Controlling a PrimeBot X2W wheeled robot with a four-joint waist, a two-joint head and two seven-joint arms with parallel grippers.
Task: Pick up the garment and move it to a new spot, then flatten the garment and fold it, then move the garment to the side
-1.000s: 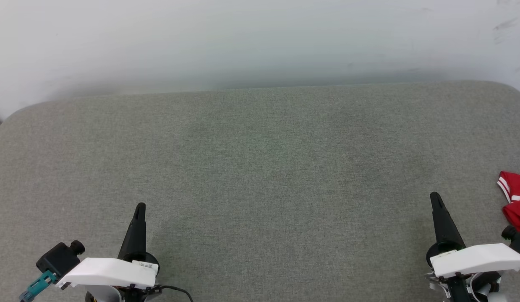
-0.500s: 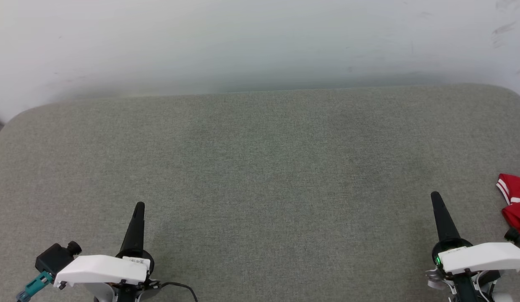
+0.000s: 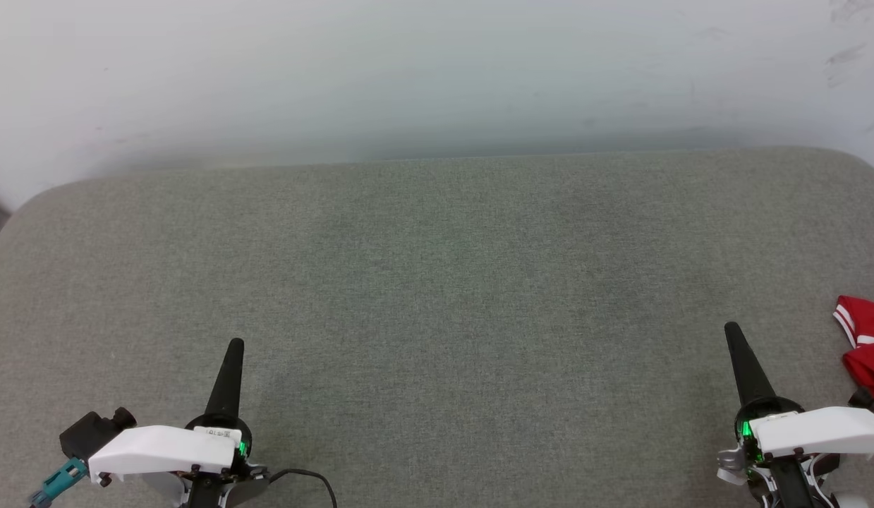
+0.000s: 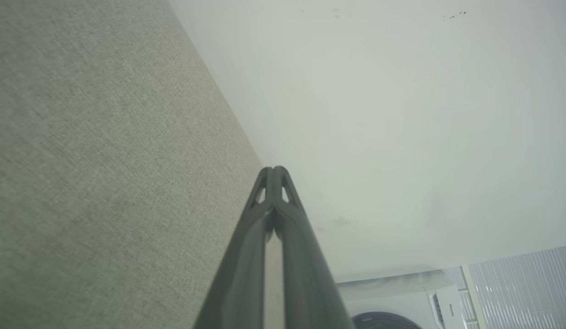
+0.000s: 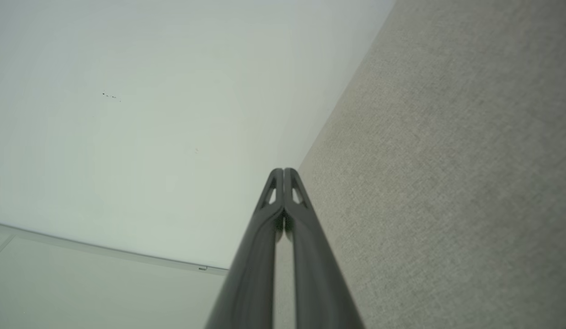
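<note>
A corner of the red garment [image 3: 867, 346], with red-and-white striped trim, lies at the far right edge of the grey padded table [image 3: 437, 282]; most of it runs off the head view. My right gripper [image 3: 730, 329] is shut and empty, a short way left of that corner, its tips pressed together in the right wrist view [image 5: 283, 171]. At the lower left my left gripper [image 3: 235, 343] is shut too, holding nothing, with its fingers closed in the left wrist view [image 4: 274, 169].
A white wall [image 3: 437, 70] rises behind the table's far edge. The table's rounded back corners show at left and right. A white washing machine [image 4: 401, 301] stands beyond the table in the left wrist view.
The whole picture has shifted down a little, so the camera has moved. Both arms are still about where they were. The garment lies where it was.
</note>
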